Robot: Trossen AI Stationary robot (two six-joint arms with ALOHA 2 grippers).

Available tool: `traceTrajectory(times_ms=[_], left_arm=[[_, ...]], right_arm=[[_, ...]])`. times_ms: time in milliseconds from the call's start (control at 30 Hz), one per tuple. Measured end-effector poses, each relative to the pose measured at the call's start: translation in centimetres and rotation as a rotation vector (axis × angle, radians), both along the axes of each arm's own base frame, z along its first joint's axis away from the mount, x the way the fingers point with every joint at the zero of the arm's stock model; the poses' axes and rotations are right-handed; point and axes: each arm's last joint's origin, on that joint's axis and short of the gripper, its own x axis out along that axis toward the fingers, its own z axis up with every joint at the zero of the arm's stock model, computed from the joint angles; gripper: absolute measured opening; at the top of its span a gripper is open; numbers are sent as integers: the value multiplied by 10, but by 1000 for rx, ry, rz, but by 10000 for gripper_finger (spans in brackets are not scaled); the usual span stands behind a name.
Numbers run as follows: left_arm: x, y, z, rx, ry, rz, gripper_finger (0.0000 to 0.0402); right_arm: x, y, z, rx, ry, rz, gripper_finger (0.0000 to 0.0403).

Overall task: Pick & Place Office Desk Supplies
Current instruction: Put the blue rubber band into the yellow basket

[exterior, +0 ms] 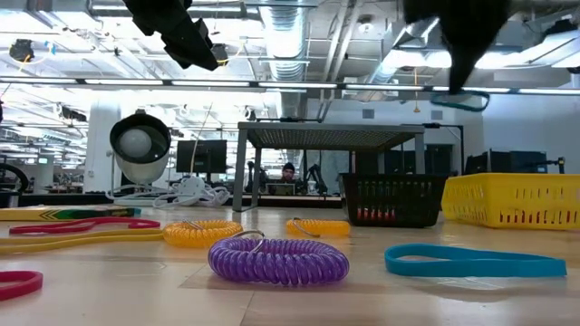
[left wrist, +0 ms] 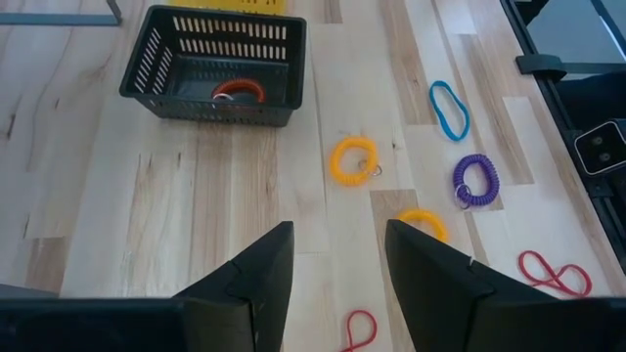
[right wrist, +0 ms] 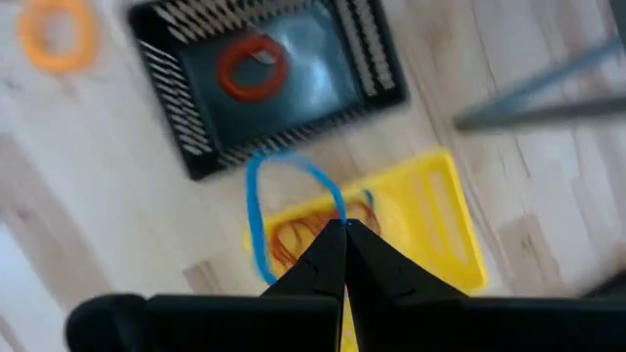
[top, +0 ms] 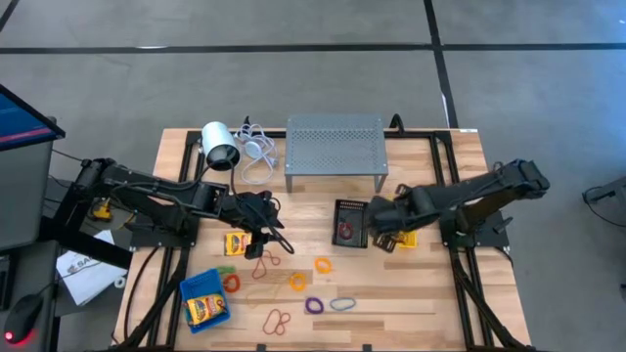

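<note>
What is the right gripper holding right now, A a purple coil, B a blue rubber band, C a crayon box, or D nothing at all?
B: in the right wrist view the right gripper is pinched shut on a blue rubber band, which hangs as a loop above the yellow bin, beside the black bin.

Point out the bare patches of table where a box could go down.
Bare wood lies between the black bin and the left gripper, and along the right front, past the pale blue band. Crowded: the front middle, strewn with bands, from the blue bin to the purple coil.
</note>
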Motion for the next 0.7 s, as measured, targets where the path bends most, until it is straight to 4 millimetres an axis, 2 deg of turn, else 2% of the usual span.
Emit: traceTrajectory(times_ms=[200,367,500,700], left_arm=[[0,0,0,1,-1,-1,159],[1,0,2,3,-23,-6,159],[2,0,2,2,-34,-5,159],[3,0,3,3,-43,-1,159]], right_arm=[[-42,-24,-18,102,-81,-133,0],[-61,-34,-32,176,-183,-184,0],[-69,-39,-44,191,-151,-220,0],[-67,-43,-60,207,-90,-212,0]])
